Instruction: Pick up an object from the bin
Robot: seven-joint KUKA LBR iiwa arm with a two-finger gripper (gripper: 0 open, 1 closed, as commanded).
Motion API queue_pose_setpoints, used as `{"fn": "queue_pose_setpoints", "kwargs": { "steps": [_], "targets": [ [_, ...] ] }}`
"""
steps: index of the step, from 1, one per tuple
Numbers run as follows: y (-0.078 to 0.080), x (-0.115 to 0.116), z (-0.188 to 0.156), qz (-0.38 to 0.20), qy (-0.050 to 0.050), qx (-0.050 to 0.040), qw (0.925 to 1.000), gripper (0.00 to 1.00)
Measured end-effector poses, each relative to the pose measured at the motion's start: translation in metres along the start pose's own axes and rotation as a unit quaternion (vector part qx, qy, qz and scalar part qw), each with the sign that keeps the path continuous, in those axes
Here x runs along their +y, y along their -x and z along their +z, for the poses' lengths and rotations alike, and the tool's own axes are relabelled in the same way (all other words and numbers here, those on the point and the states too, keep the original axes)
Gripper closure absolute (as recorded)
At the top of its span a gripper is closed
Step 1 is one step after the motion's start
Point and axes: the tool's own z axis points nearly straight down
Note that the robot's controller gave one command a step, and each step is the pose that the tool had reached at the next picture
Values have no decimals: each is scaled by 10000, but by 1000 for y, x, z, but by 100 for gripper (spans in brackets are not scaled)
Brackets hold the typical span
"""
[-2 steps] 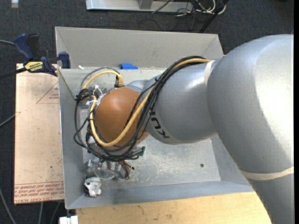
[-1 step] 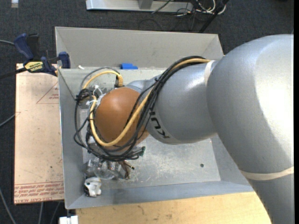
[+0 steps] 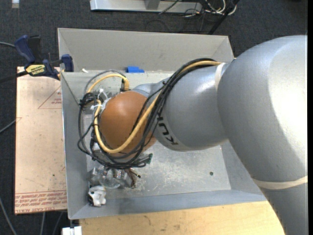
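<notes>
White and lumpy, a small thing (image 3: 97, 196) is seen in the nearest corner of the bin (image 3: 195, 177), at about seven o'clock from the gripper (image 3: 116, 174) and just beside it; its long axis cannot be made out. The gripper is pointed down at the bin's floor beneath the orange cover (image 3: 122, 119) and cables (image 3: 103, 142), and whether it is spread or closed cannot be told. Farther off, at twelve o'clock, a blue thing (image 3: 134, 70) is lodged against the far wall, and the arm (image 3: 195, 111) is stretched in from three o'clock.

Robotics lab: big grey arm (image 3: 205, 116) over a metal bin (image 3: 146, 48), loose cables (image 3: 215, 4) on dark carpet (image 3: 49, 9).
</notes>
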Motion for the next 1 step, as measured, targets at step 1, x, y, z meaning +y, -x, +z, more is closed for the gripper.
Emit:
{"fn": "queue_pose_setpoints", "kwargs": {
  "steps": [1],
  "targets": [
    [0, 0, -6, 4, -5, -1, 10000, 100]
  ]
}}
